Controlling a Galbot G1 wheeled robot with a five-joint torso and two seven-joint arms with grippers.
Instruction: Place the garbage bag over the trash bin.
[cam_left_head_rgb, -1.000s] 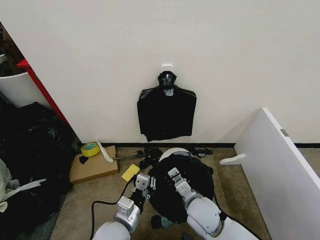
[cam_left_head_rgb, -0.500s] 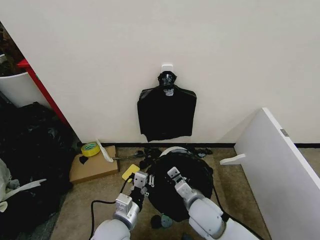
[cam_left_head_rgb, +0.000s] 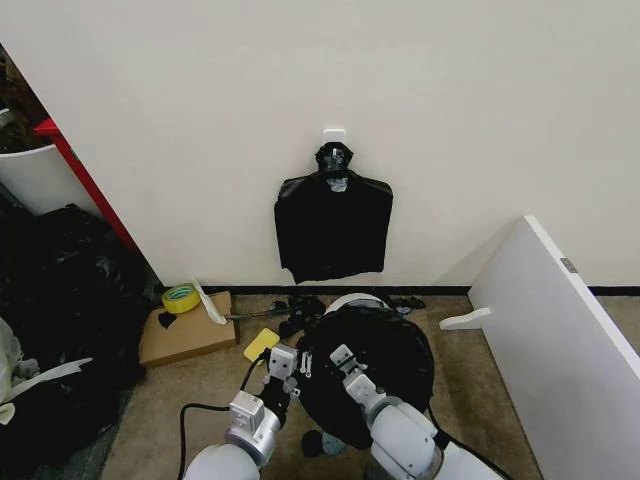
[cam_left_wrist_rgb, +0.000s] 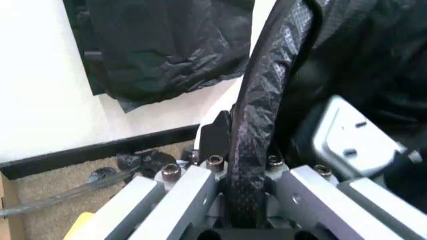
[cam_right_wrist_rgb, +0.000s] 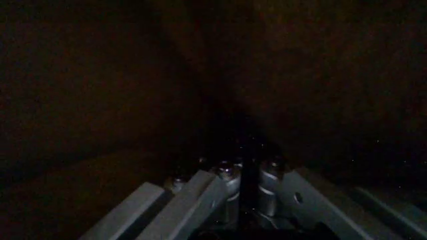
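The garbage bag (cam_left_head_rgb: 385, 360) is a glossy black sheet draped over the trash bin, whose cream-white rim (cam_left_head_rgb: 355, 298) peeks out at the far side by the wall. My left gripper (cam_left_head_rgb: 285, 362) is at the bag's near left edge, shut on a taut strip of the bag (cam_left_wrist_rgb: 252, 140) that runs between its fingers (cam_left_wrist_rgb: 213, 137). My right gripper (cam_left_head_rgb: 342, 358) lies against the bag's near top. In the right wrist view it (cam_right_wrist_rgb: 243, 172) is wrapped in dark plastic, its jaws closed on a thin fold.
A flat black bundle (cam_left_head_rgb: 333, 225) hangs from a wall hook behind the bin. To the left are a cardboard box (cam_left_head_rgb: 185, 335) with a tape roll (cam_left_head_rgb: 180, 298) and a yellow pad (cam_left_head_rgb: 262, 344). A heap of black plastic (cam_left_head_rgb: 60, 300) fills the left. A white board (cam_left_head_rgb: 560, 350) leans at right.
My right gripper has drawn a little nearer and to the left. The bag has spread slightly wider and now covers more of the bin's white rim. The left gripper has hardly moved.
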